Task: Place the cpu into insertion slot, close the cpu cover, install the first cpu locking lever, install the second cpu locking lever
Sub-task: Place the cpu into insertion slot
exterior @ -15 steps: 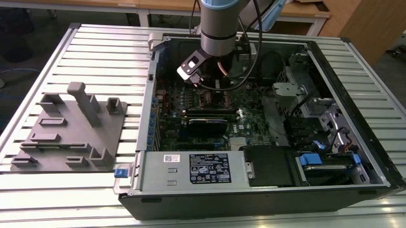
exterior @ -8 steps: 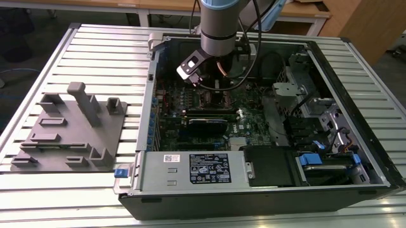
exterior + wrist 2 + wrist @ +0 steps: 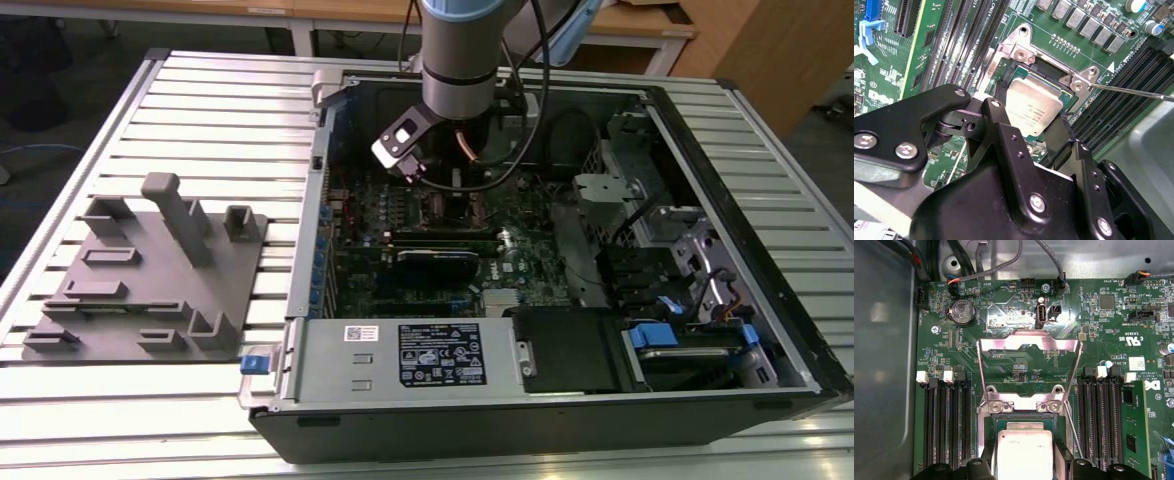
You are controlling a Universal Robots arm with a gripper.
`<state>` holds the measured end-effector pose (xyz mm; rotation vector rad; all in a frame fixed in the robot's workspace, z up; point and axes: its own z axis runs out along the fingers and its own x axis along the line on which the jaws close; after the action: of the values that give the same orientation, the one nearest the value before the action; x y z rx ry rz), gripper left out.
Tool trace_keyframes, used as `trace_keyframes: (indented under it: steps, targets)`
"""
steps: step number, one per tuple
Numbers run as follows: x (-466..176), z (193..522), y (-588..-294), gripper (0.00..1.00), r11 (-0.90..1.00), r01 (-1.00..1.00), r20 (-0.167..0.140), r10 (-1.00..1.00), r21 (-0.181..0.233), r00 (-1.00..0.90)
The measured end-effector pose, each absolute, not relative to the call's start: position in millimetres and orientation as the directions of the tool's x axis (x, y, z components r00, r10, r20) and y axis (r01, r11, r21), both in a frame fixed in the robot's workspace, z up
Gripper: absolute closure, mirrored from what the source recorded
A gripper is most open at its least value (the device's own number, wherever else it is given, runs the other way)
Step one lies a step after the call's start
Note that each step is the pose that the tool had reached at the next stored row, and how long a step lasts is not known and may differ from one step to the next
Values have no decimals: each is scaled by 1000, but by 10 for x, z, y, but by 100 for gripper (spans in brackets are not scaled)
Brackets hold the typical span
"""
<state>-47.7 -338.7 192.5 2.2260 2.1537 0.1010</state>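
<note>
Gripping the cpu [image 3: 1034, 102] by two opposite edges, the end effector [image 3: 1032, 119] has a black finger [image 3: 999, 112] pressed to one side of the chip and another to the far side. The chip lies level over the insertion slot [image 3: 1046, 69], inside its black rim; whether it is fully seated cannot be told. In the first wrist view the cpu cover [image 3: 1029, 345] stands tilted up from its hinge at the slot's edge, so the socket is uncovered. A thin locking lever [image 3: 1134, 92] juts out beside the socket, unlatched, passing over the nearest memory slots [image 3: 1134, 70]. More memory slots [image 3: 946, 430] line the other side, so the socket sits hemmed between two banks of them. Beyond the raised cover are a coin battery [image 3: 963, 312] and loose cables [image 3: 999, 265] plugged into the board's edge. In the exterior view the arm [image 3: 461, 50] reaches straight down into the open computer case [image 3: 694, 170], which lies on a slatted metal bench [image 3: 214, 110]. A black card [image 3: 434, 260] and the power supply [image 3: 400, 360] lie nearer the camera. A grey fixture [image 3: 147, 270] rests on the bench near the case, on the exterior view's left.
</note>
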Motion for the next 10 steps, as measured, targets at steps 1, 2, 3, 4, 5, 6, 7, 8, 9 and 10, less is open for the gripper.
trace_keyframes:
  steps: [1,2,3,4,5,6,7,8,9,10]
  targets:
    - [-477,1923,-3387,46,-34,997,17,999,76,32]
    - [-477,1922,-3387,46,-34,997,17,999,76,32]
    - [-477,1920,-3387,46,-33,997,17,999,76,32]
    - [-477,1916,-3387,46,-33,997,17,999,76,32]
    - [-478,1914,-3388,46,-33,997,17,999,75,32]
    - [-478,1911,-3388,46,-33,997,17,999,75,32]
    - [-478,1910,-3388,46,-34,997,17,999,75,32]
    - [-478,1909,-3387,46,-34,997,17,999,76,32]
    - [-477,1908,-3387,46,-34,997,17,999,76,32]
    - [-477,1908,-3387,46,-34,997,17,999,76,32]
